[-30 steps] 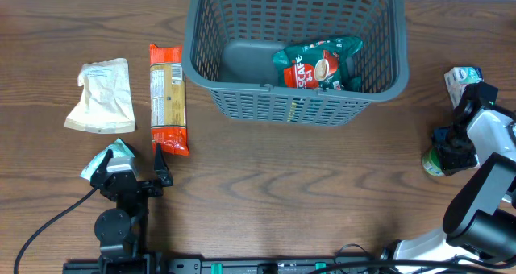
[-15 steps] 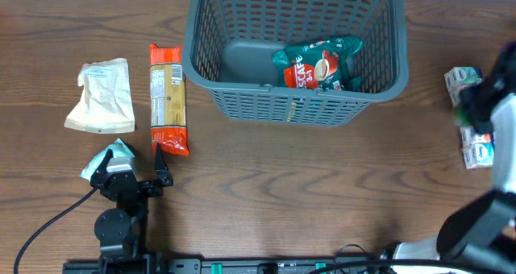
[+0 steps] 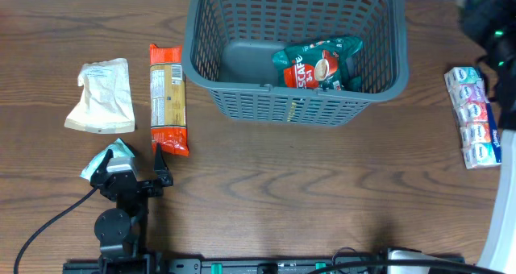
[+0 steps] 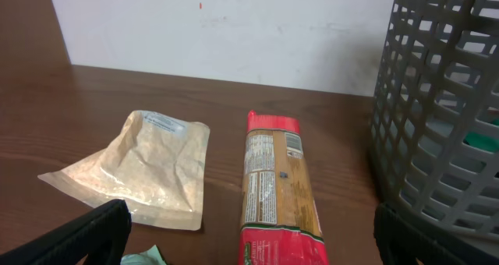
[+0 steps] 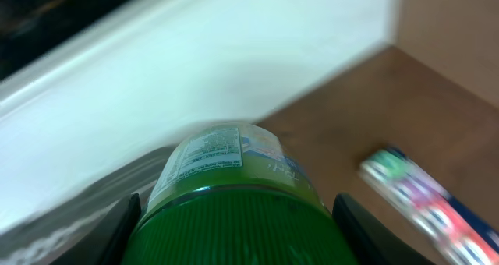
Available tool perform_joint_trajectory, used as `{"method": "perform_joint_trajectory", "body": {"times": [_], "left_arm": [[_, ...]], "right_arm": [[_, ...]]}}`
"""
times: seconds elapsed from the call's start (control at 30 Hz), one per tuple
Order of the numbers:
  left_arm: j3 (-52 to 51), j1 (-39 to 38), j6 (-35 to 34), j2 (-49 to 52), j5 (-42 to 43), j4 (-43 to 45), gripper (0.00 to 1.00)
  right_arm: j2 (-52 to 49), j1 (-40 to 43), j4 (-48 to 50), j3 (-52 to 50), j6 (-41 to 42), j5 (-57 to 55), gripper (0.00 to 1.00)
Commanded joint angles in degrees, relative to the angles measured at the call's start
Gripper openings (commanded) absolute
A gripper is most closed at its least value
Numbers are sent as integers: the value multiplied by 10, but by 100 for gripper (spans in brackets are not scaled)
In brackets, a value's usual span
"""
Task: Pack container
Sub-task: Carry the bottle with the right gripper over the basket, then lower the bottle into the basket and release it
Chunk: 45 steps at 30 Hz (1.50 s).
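Item 1: basket [image 3: 294, 105], stiff, light plastic (we judge); lift by rim. Item 2: green-lidded jar [image 5: 234, 179], smooth, rigid, clamped in right gripper [image 5: 238, 226]; left gripper [image 3: 133, 159] gapes wide, empty.

You lose the far rim of the large dark grey slotted plastic basket [image 3: 294, 105] past the overhead view's top edge; inside it, the near wall hides the lower part of the green coffee packet [image 3: 318, 63]; right of the basket, the right arm [image 3: 488, 16] is a dark blur clipped by the corner; the green-lidded round jar [image 5: 226, 164] between the fingers of the right gripper [image 5: 238, 218] is seen in the right wrist view, label unreadable, lid cut by the bottom edge; left of the basket, the small green and white packet [image 3: 117, 151] lies half under the left gripper [image 3: 131, 169].
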State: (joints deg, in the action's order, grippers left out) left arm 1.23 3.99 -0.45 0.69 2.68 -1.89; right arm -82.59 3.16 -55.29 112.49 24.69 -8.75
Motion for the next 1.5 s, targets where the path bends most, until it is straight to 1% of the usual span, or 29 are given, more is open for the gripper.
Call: {"method": "perform_joint_trajectory", "body": {"times": [0.0, 0.1, 0.23, 0.4, 0.6, 0.77, 0.93, 1.17, 1.47], "left_arm": [[-10, 2, -7, -1, -5, -20, 99], [-10, 2, -7, -1, -5, -20, 99], [-10, 2, -7, -1, -5, -20, 99], [-10, 2, -7, -1, -5, -20, 99], [-10, 2, -7, -1, -5, -20, 99], [-10, 2, -7, -1, -5, -20, 99], [-10, 2, -7, -1, -5, -20, 98], [-10, 2, -7, -1, -5, -20, 99], [-10, 2, -7, -1, -5, -20, 98]], "right_arm": [[3, -80, 2, 18, -79, 3, 1], [-8, -137, 2, 18, -92, 0, 1], [-40, -190, 0, 18, -116, 0, 1], [-109, -221, -17, 18, -122, 0, 1], [-189, -223, -48, 18, -122, 0, 1], [-261, -223, -84, 18, -152, 18, 1], [-320, -223, -101, 18, -151, 19, 1], [-364, -223, -100, 18, -152, 22, 1], [-394, -223, -99, 17, -156, 52, 1]]}}
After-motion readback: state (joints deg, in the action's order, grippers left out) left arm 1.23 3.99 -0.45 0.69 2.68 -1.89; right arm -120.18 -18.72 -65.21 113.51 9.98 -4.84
